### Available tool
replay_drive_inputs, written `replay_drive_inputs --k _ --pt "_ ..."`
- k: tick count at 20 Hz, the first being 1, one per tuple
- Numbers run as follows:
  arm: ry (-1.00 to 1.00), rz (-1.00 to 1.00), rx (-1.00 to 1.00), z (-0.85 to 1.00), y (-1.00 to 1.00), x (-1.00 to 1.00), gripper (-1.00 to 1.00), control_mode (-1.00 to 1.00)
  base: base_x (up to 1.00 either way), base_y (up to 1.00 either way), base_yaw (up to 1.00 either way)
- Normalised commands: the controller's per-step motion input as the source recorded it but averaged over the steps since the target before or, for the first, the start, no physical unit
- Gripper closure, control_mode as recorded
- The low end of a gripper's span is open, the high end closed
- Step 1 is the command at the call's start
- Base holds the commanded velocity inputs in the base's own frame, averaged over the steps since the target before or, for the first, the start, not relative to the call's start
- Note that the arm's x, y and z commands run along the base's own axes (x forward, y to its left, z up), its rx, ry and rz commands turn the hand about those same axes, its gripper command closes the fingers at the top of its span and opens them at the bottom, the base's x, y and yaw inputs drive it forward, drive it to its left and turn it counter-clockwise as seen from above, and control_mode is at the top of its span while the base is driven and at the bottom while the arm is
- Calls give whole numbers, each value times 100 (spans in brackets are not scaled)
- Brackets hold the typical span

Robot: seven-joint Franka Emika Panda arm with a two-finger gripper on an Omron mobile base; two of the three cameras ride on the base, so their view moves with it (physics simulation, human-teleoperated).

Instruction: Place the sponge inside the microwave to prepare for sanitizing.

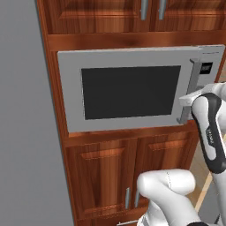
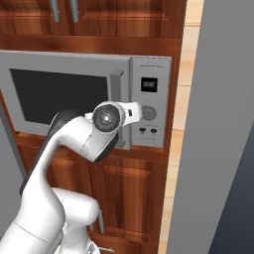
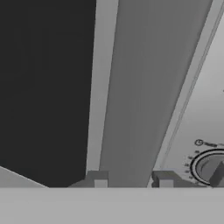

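Microwave (image 1: 132, 90), one, built into wood cabinetry, door shut, dark window (image 1: 131, 91) facing out. One vertical door handle (image 1: 192, 90) at the window's right edge; in the hand view it runs as a grey bar (image 3: 140, 87) up the frame. One control panel (image 2: 150, 101) right of the handle: one display (image 2: 149, 85), one knob (image 2: 148, 113), two small buttons (image 2: 148, 131) below. Two upper cabinet handles (image 1: 152, 9), two lower ones (image 1: 131, 198). One arm: elbow low, forearm rising, wrist level with the handle's lower half. Tool (image 3: 131, 180) right at the handle, fingertips (image 3: 97, 179) either side of the bar, narrowed on it; actual contact can't be confirmed. Grey fridge side (image 2: 218, 124) right of the cabinetry.
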Motion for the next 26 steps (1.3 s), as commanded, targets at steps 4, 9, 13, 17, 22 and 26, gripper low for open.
replay_drive_inputs --k 4,9,13,17,22,26 --pt "15 -12 -7 18 22 -80 100 -100 0 0 0" --pt "7 -12 -10 2 37 -100 100 -100 0 0 0" --pt "3 -14 -23 -30 61 -98 100 -100 0 0 0" --pt "6 -15 -32 -46 79 -74 100 -100 0 0 0" --pt "-12 -12 -17 -14 71 -42 100 -100 0 0 0" --pt "-10 -15 -9 -3 80 -37 100 -100 0 0 0"
